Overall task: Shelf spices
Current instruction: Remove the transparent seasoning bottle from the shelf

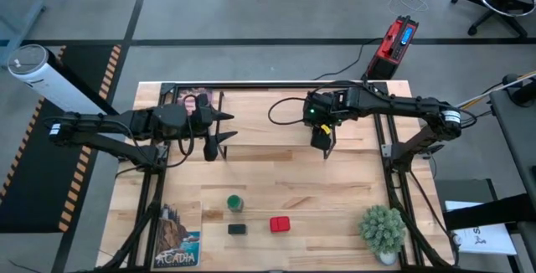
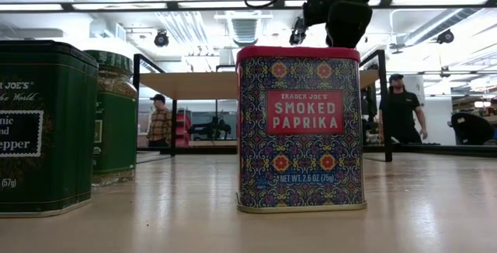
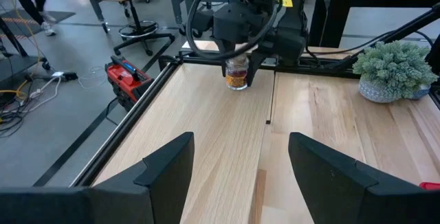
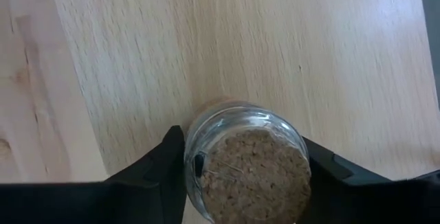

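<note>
right gripper [image 4: 237, 176]: clamped on small cork-topped jar [image 4: 246, 161], above shelf [image 1: 276, 131] board | left gripper [image 3: 240, 162]: fingers apart, empty, over shelf's left part | green-lidded jar [image 1: 235, 202], dark tin [image 1: 237, 229], red paprika tin [image 1: 280, 224]: on tabletop [image 1: 318, 198] near front edge, apart from one another

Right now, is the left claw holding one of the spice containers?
No. In the left wrist view the left claw stands open with only bare wood between its fingers; the small jar sits in the right claw.
</note>
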